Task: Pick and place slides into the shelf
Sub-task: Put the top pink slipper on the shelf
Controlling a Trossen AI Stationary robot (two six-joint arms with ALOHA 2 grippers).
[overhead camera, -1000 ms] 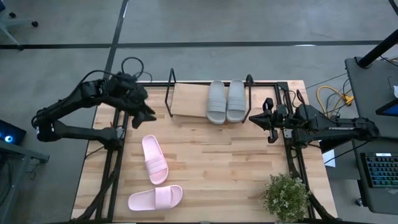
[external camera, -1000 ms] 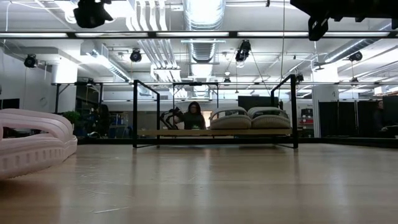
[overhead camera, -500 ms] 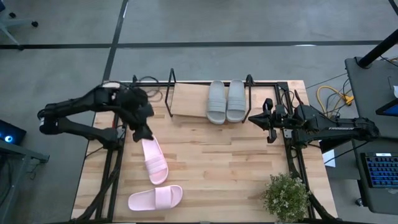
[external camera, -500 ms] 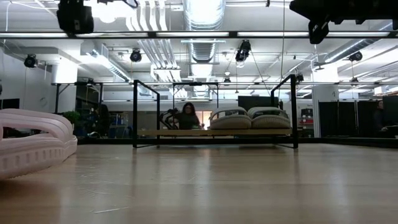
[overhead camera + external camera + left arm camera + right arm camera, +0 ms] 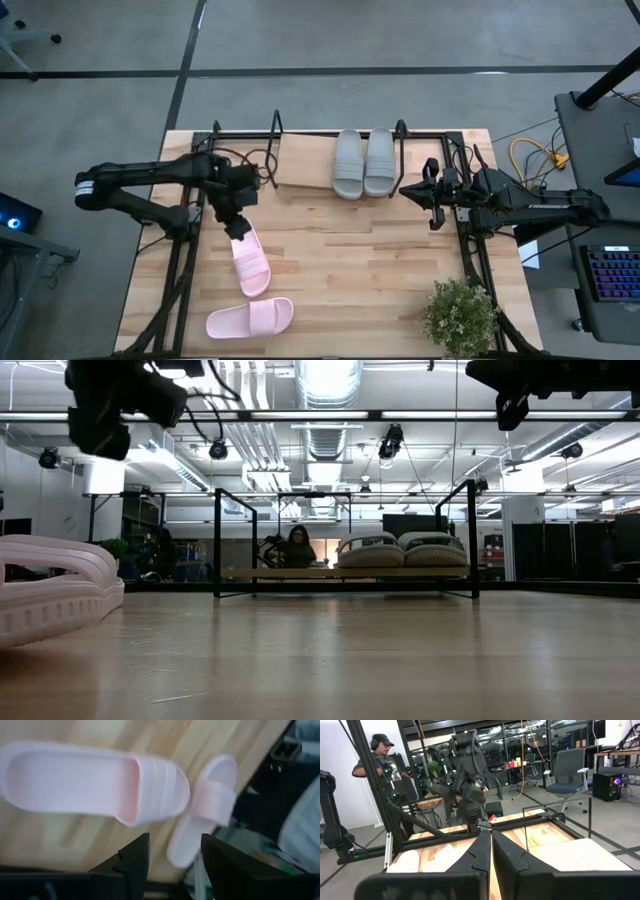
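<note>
- The left gripper (image 5: 237, 226) is hanging over the heel end of a pink slide (image 5: 248, 257) in the high view; its fingers (image 5: 131, 862) are standing partly apart with nothing between them, and the wrist view is showing that slide below them, out of their grasp.
- That pink slide is lying lengthwise on the table (image 5: 350, 270), left of the middle.
- The second pink slide (image 5: 250, 318) is lying crosswise near the front edge, just beside the toe of the first; whether they are touching cannot be told.
- In the low view one pink slide (image 5: 55, 595) is filling the left edge, and a person (image 5: 298, 547) is sitting in the room far behind.
- The shelf (image 5: 300, 160) is sitting at the table's back edge, its wood board bare on the left half.
- The two grey slides (image 5: 362, 162) are resting side by side on the shelf's right half, touching each other.
- The right gripper (image 5: 408, 189) is waiting just right of the shelf, fingers pressed together and gripping nothing.
- A potted plant (image 5: 461, 315) is standing at the front right corner.
- In the right wrist view a person (image 5: 384, 766) in a headset is standing beyond the table.
</note>
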